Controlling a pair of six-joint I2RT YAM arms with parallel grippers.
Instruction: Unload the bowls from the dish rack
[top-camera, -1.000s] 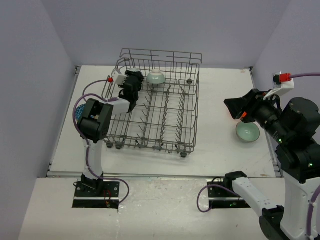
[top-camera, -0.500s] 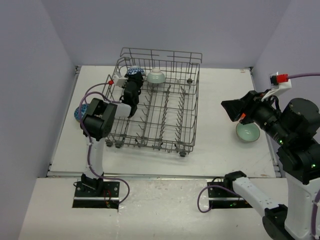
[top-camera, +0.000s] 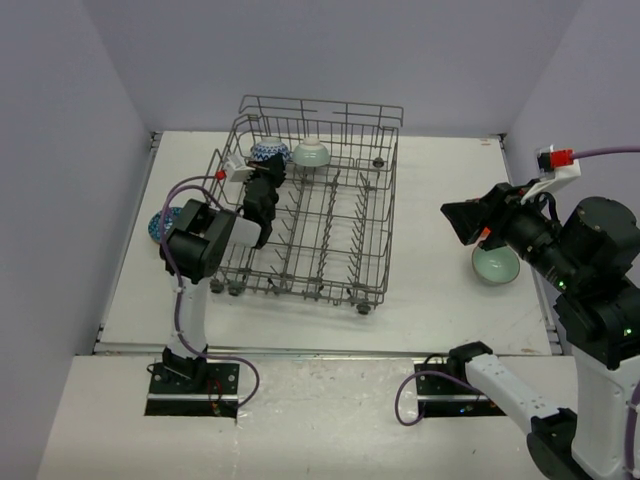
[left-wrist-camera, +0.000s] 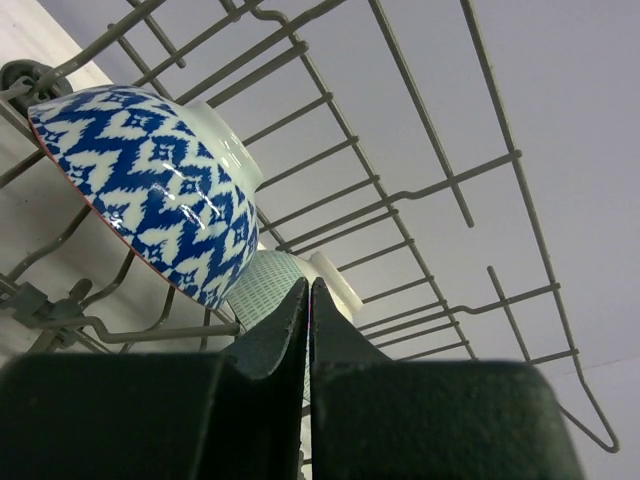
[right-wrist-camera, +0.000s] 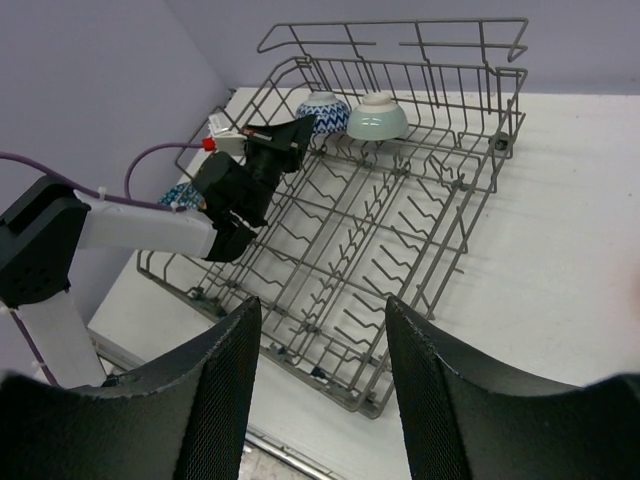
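The grey wire dish rack (top-camera: 330, 265) stands mid-table. Two bowls sit upside down at its far left end: a blue-and-white patterned bowl (top-camera: 268, 150) (left-wrist-camera: 160, 190) (right-wrist-camera: 322, 110) and a pale mint bowl (top-camera: 311, 152) (left-wrist-camera: 270, 285) (right-wrist-camera: 377, 117). My left gripper (top-camera: 271, 172) (left-wrist-camera: 308, 288) (right-wrist-camera: 297, 132) is inside the rack just short of the patterned bowl, shut with nothing between its fingers. My right gripper (top-camera: 462, 218) (right-wrist-camera: 322, 312) hangs open and empty, high to the right of the rack. Another mint bowl (top-camera: 495, 265) rests upright on the table at the right.
A blue patterned bowl (top-camera: 157, 226) (right-wrist-camera: 180, 194) lies on the table left of the rack, partly behind my left arm. Upright tines fill the rack floor. Purple walls close in the table on three sides.
My left gripper has shut on nothing and drawn back toward me from the patterned bowl, which it hid a second ago. The right arm has barely shifted.
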